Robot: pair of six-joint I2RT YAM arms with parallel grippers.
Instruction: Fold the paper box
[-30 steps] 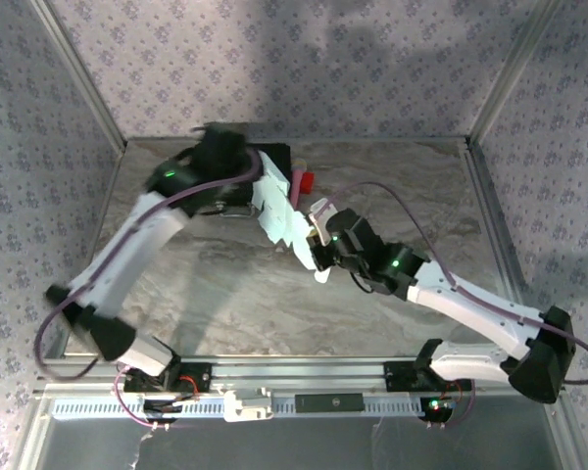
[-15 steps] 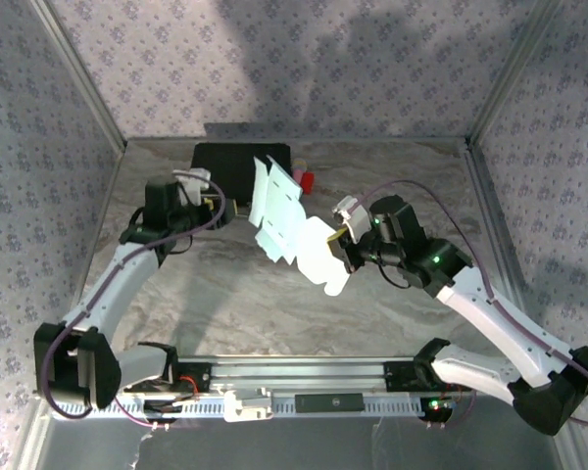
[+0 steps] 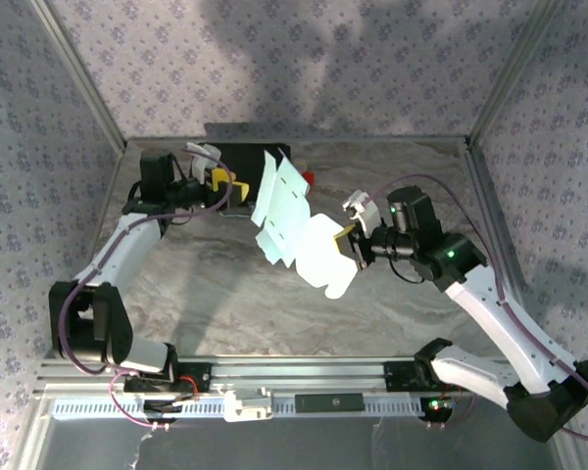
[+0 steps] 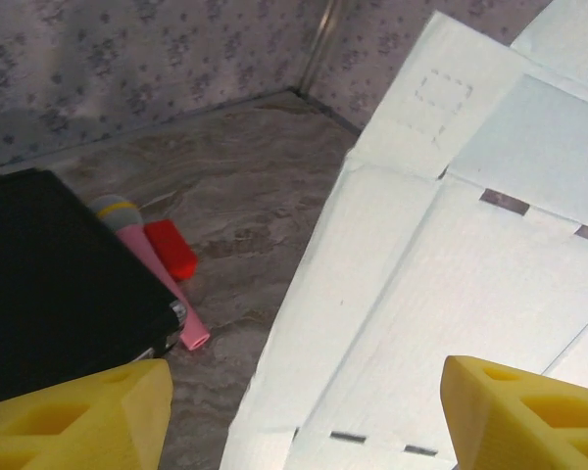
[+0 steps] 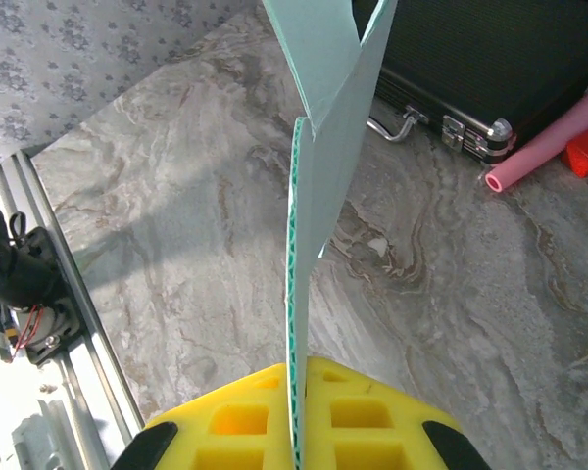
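Left wrist view cuts the paper box point(image 4: 421, 294) off at right (also top and bottom).

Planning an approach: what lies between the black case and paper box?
In the left wrist view, a pink microphone and small red piece lie on the table between black case and paper box.

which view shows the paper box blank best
Top external: the whole paper box blank shows, pinched at one end by the right gripper. Left wrist gives a close patch of panels; right wrist sees it edge-on.
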